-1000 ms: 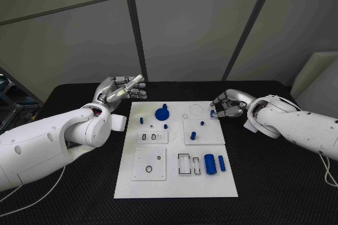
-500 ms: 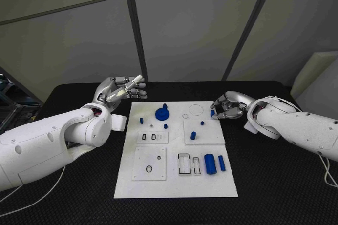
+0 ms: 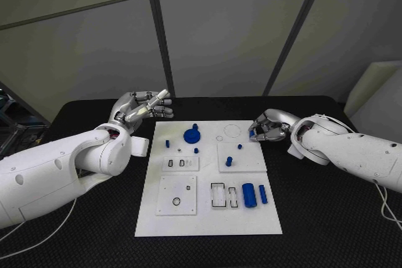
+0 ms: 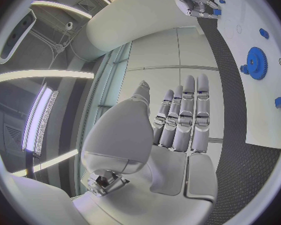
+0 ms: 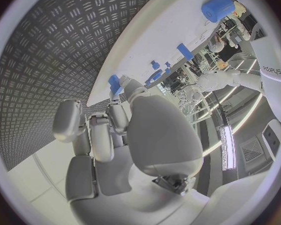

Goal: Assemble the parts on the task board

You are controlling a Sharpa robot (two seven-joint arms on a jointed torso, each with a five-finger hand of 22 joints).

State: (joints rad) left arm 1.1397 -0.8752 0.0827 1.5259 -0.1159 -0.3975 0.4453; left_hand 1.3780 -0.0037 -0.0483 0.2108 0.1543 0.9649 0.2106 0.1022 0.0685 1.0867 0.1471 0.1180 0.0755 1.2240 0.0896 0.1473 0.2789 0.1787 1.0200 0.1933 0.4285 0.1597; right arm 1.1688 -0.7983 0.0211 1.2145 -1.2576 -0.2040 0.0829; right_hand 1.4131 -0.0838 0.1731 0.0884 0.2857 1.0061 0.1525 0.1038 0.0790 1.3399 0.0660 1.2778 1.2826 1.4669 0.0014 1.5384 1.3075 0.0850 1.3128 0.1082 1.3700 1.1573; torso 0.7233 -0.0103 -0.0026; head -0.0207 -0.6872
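task board (image 3: 210, 221): flat white plate, long side running away from the robot, lying on the black table (image 3: 335, 221); matte and smooth against the table's ribbed, stamped surface
parts: small blue pieces, hard-looking, scattered over the board rather than grouped, so most judged not yet seated
gear (image 3: 193, 134): toothed blue disc with a raised hub, at the far left of the board
thick cylinder (image 3: 250, 195): lies on its side near the right edge, beside a slimmer blue bar (image 3: 263, 193) and next to outlined rectangular slots (image 3: 223, 196), probably its destination
short pegs: one stands upright on a raised square tile (image 3: 229, 161); others dot the middle of the board
right hand (image 3: 268, 127): at the far right corner of the board, fingers curled together on a small blue piece (image 3: 251, 133); the right wrist view shows the blue piece (image 5: 115, 84) at the fingertips, just over the board's edge. Held low and close, judged to be closing on it where it lies
left hand (image 3: 144, 107): raised off the board's far left corner, fingers straight and side by side, holding nothing; judged parked clear of the work
risk: tiny smooth piece in a fingertip pinch could slip or tilt on insertion
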